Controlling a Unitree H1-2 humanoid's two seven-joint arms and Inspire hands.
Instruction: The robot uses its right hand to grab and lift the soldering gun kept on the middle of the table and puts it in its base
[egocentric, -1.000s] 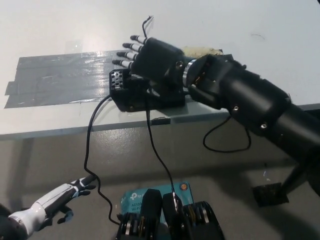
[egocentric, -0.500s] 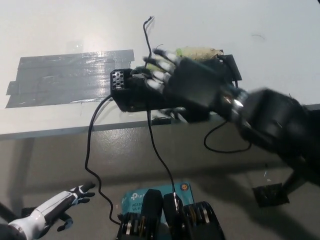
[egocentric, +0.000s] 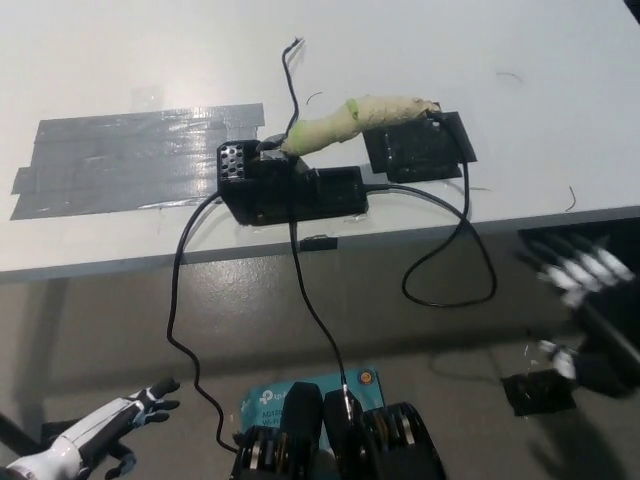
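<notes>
Both hands hang below the table's near edge. The black right hand (egocentric: 585, 300) is off to the right, blurred, fingers spread and holding nothing. The white left hand (egocentric: 110, 428) rests low on the left, fingers apart. The soldering gun (egocentric: 355, 118) sits tilted in its black base (egocentric: 290, 190), near the near edge of the white table (egocentric: 400, 40), beside grey tape (egocentric: 130, 160).
</notes>
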